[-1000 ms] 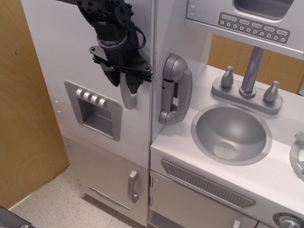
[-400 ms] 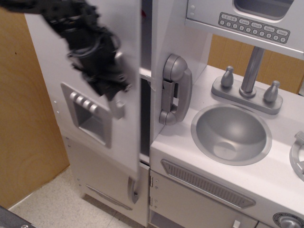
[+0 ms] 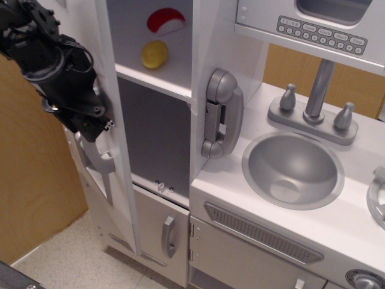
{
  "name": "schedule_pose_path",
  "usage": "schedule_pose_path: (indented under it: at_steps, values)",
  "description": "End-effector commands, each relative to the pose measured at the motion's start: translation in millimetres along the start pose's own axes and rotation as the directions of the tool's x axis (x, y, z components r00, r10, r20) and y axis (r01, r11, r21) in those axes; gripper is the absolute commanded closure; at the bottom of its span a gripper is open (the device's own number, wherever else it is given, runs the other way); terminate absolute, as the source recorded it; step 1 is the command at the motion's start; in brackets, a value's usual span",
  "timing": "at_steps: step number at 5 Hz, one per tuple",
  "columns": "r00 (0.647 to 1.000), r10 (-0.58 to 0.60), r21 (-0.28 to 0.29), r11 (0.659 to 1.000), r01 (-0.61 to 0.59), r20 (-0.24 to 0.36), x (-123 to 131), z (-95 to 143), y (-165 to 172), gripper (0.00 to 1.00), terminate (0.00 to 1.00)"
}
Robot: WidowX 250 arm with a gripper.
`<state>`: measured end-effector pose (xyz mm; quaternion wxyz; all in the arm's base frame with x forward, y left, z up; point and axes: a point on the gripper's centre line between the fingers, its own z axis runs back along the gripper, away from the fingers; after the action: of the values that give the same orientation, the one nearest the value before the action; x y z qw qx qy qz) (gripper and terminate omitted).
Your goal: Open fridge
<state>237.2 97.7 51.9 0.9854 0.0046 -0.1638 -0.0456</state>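
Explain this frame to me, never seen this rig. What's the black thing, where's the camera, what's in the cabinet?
The black thing is a robot arm; its gripper sits at the curved handle of the fridge door of a toy kitchen. The single camera looks down from above and in front of the play set.

The door is swung wide open, so you see it almost edge-on. Inside, on the upper shelf, lie a yellow toy food and a red-and-white one; the compartment below shows nothing. Whether the fingers are clamped on the handle cannot be told here.

Right of the fridge: a toy phone, a round sink with faucet, and a microwave keypad above. A smaller door below the fridge is shut.
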Motion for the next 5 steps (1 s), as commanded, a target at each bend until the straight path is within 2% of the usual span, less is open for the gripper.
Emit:
schedule_pose_path:
  at_steps: [1, 2, 3, 4, 5]
  values:
    - [0.996, 0.036, 0.084, 0.996, -0.028, -0.086, -23, -2, -3, 0.00, 0.00]
    - [0.990, 0.041, 0.083, 0.996, -0.030, -0.132, -33, -7, -26, 0.00, 0.00]
    - [0.980, 0.014, -0.003, 1.000, -0.014, -0.200, -30, -9, -56, 0.00, 0.00]
    - [0.988, 0.004, -0.079, 0.997, -0.017, -0.152, -17, -4, -83, 0.00, 0.00]
    - [0.993, 0.009, -0.094, 0.995, -0.020, -0.115, 2, -8, -98, 0.00, 0.00]
